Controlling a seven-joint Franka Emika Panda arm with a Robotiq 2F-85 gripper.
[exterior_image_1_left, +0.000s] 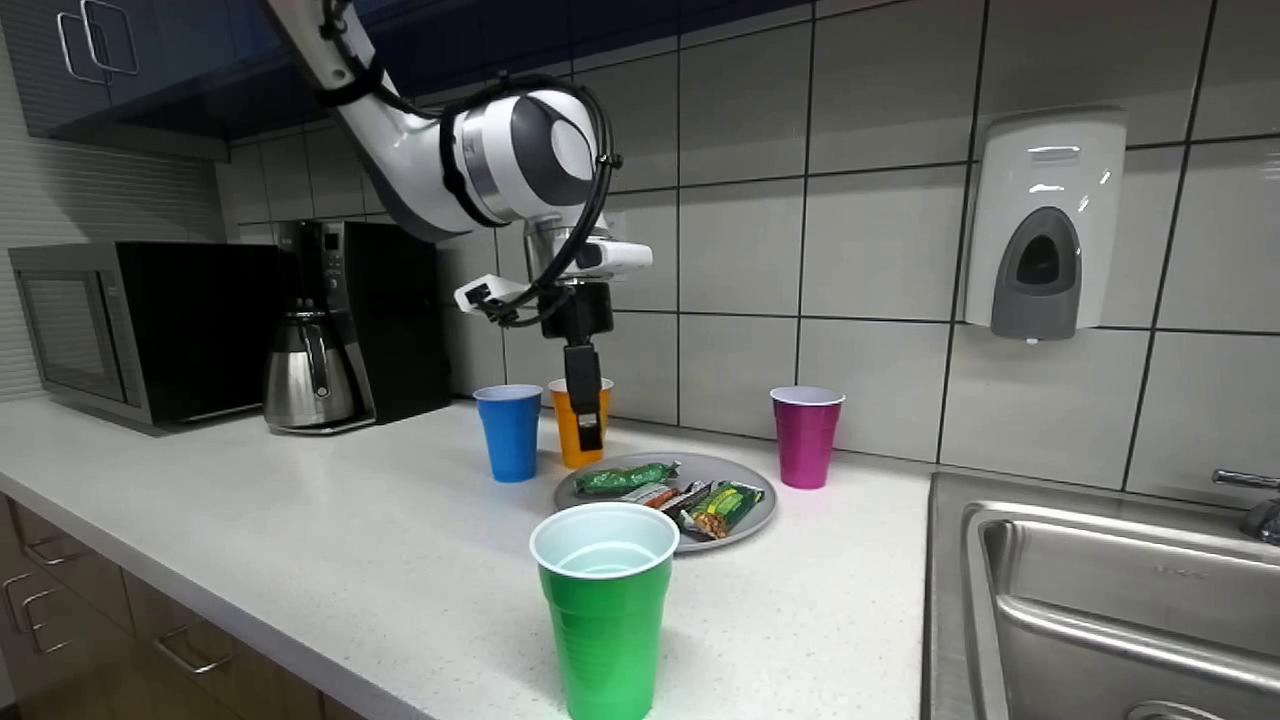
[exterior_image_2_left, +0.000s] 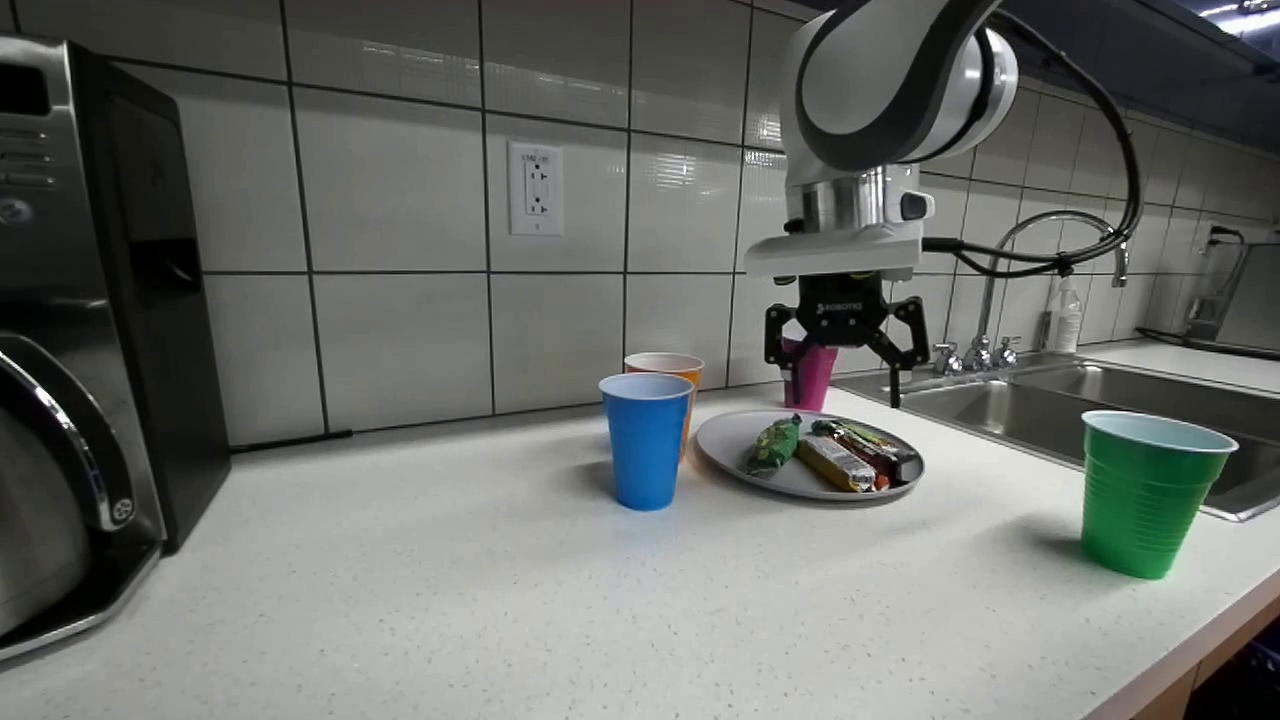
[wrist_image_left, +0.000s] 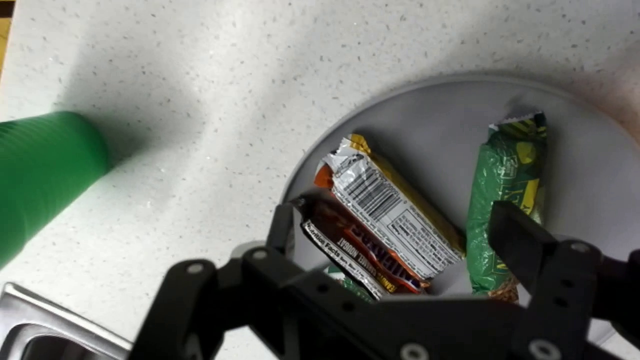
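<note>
The white arm (exterior_image_1_left: 425, 165) slants down from high up and bends at the wrist, so the black gripper (exterior_image_2_left: 845, 395) points straight down above the grey plate (exterior_image_2_left: 722, 440). Its jaws are spread wide and released, with only air between them, clear of what lies below. Under them on the plate, the green-wrapped bar (wrist_image_left: 492, 180) lies just beside the cluster of other wrapped bars (wrist_image_left: 385, 227).

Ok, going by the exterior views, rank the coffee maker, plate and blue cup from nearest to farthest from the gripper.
1. Plate: below the open gripper.
2. Blue cup: to the plate's left in both exterior views.
3. Coffee maker: farther left in both, well past the blue cup.
</note>
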